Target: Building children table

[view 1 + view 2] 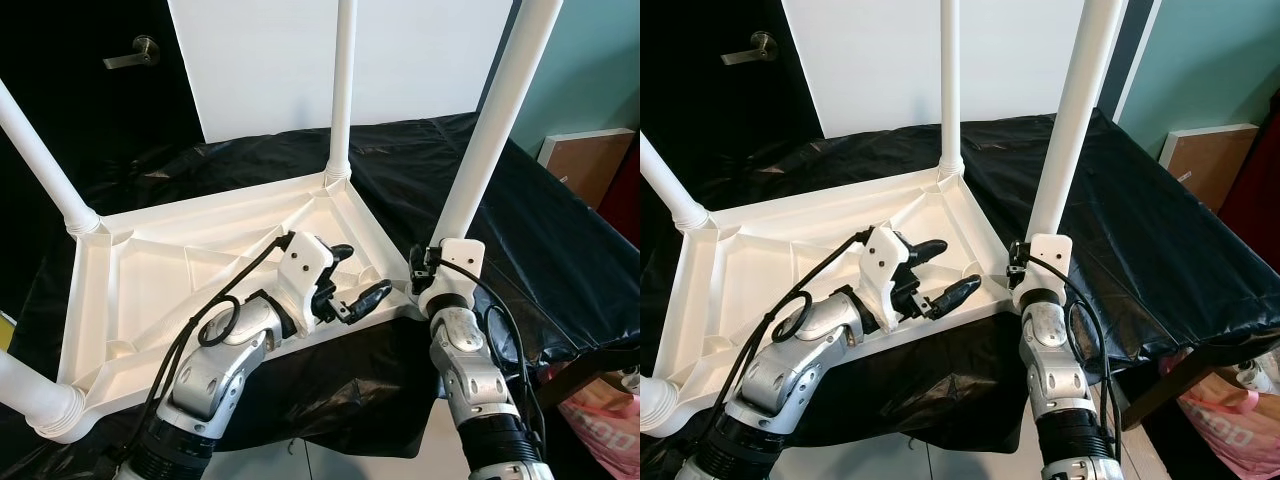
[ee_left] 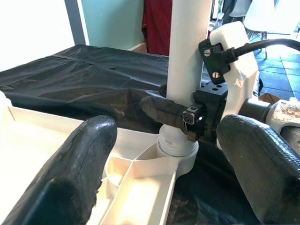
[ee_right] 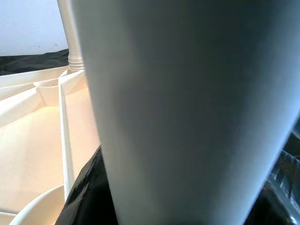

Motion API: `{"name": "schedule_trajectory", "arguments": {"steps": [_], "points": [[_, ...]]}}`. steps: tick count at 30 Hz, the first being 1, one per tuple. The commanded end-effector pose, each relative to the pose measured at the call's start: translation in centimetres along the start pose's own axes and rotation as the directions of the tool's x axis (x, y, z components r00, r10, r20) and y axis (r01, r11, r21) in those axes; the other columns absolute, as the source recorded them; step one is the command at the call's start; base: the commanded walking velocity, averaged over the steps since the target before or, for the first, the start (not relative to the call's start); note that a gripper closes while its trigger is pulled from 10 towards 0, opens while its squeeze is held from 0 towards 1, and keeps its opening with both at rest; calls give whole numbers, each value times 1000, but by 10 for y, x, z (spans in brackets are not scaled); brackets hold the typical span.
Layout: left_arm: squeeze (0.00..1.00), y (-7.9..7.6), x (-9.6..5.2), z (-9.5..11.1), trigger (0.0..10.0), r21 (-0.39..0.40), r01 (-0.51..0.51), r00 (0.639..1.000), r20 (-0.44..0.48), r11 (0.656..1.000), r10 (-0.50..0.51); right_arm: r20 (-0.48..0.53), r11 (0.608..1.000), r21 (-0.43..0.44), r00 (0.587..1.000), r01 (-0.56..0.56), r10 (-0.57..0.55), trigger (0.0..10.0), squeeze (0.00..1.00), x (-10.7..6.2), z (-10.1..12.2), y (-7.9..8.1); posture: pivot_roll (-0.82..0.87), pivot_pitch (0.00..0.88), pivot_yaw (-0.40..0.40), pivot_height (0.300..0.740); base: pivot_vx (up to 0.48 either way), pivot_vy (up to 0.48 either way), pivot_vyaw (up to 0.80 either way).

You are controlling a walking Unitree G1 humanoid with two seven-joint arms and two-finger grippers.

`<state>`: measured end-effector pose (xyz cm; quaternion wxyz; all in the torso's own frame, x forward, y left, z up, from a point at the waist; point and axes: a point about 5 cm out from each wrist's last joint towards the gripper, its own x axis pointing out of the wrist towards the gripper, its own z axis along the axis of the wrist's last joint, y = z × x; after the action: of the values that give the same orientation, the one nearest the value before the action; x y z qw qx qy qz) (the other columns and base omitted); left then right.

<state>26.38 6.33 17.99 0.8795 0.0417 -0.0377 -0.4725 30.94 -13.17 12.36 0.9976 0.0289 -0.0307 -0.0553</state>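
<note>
A white plastic children's table (image 1: 180, 290) lies upside down on a surface draped with a black cover (image 1: 560, 230), its ribbed underside facing up. Four white legs stand up from its corners: one at the far corner (image 1: 343, 80), one at the far left (image 1: 40, 160), one at the near left (image 1: 30, 395), and the near right leg (image 1: 495, 120) rising tall just in front of the robot.

The right gripper (image 2: 180, 115) is at the base of that near right leg, just above the corner socket. From the left wrist, one black finger (image 2: 161, 108) is seen laid across the leg and touching it; the other finger is hidden behind the leg, so the hold looks like a clamp around the leg, low down. The right wrist camera sits so close that the leg (image 3: 187, 108) is a pale blur across it.

The left gripper (image 1: 352, 278) hovers over the tabletop's underside near the same corner, fingers spread wide with nothing between them, pointing toward the leg.

Behind stands a white board (image 1: 260, 60) against a dark door (image 1: 90, 100) with a lever handle (image 1: 135, 52). A brown panel (image 1: 590, 160) leans by the teal wall.
</note>
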Motion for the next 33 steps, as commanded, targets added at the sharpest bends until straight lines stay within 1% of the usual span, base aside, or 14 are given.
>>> {"name": "schedule_trajectory", "arguments": {"steps": [1, 2, 3, 4, 15, 17, 21, 22, 25, 27, 29, 30, 32, 33], "points": [[0, -1, 0, -2, 10000, 3, 4, 1000, -16, 1000, -4, -61, 1000, 10, 998, 3, -3, 10000, 0, -4, -13, 1, -129, 10, -20, 740, 0, 0, 0], [0, -1, 0, -2, 10000, 3, 4, 1000, -16, 1000, -4, -61, 1000, 10, 998, 3, -3, 10000, 0, -4, -13, 1, -129, 10, -20, 740, 0, 0, 0], [0, -1, -1, -2, 10000, 1, 3, 1000, -17, 1000, -3, -42, 1000, 8, 999, -5, 6, 10000, 769, -4, -10, 1, -128, 10, -20, 740, 0, 0, 0], [0, -1, -1, -2, 10000, 0, 2, 1000, -17, 1000, -2, -25, 1000, 2, 1000, -13, 13, 10000, 1000, -4, -8, 0, -128, 11, -20, 740, 0, 0, 0], [0, 1, -2, -2, 10000, 0, -9, 1000, -19, 1000, 9, 15, 985, 4, 985, -173, 173, 10000, 1000, -10, 0, -12, -129, 11, -24, 740, 0, 0, 0], [0, 1, -1, -2, 10000, 0, -11, 1000, -18, 1000, 11, 7, 957, 5, 957, -288, 288, 10000, 1000, -10, 2, -22, -131, 9, -21, 740, 0, 0, 0], [0, 2, -2, -2, 10000, 1, -10, 1000, -19, 1000, 10, -8, 937, -4, 937, -349, 349, 10000, 1000, -7, 2, -29, -133, 8, -19, 740, 0, 0, 0], [0, 2, -2, -2, 10000, 3, -10, 1000, -19, 1000, 10, -23, 910, -29, 910, -414, 413, 10000, 0, -5, 3, -33, -134, 6, -16, 740, 0, 0, 0], [0, 3, -1, -2, 10000, 4, -10, 1000, -19, 1000, 10, -46, 878, -52, 879, -476, 474, 10000, 0, -2, 3, -34, -137, 4, -13, 740, 0, 0, 0], [0, 4, 0, 0, 10000, 8, -6, 1000, -17, 1000, 6, -102, 804, -92, 808, -588, 580, 10000, 0, 4, -3, -24, -132, 0, -9, 740, 0, 0, 0], [0, 4, 0, 0, 10000, 9, -5, 1000, -15, 1000, 5, -119, 780, -99, 786, -618, 607, 10000, 0, 5, -5, -21, -132, 0, -9, 740, 0, 0, 0], [0, 5, 0, 1, 10000, 10, -6, 1000, -13, 1000, 6, -126, 762, -116, 771, -637, 625, 2196, 0, 6, -7, -16, -128, 0, -11, 740, 0, 0, 0], [0, 5, 0, 1, 10000, 10, -6, 1000, -13, 1000, 6, -126, 762, -116, 771, -637, 625, 2196, 0, 6, -7, -16, -128, 0, -11, 740, 0, 0, 0], [0, 5, 0, 1, 10000, 12, -8, 1000, -13, 1000, 8, -131, 752, -118, 760, -649, 636, 0, 0, 7, -9, -14, -126, 0, -11, 740, 0, 0, 0]]}}
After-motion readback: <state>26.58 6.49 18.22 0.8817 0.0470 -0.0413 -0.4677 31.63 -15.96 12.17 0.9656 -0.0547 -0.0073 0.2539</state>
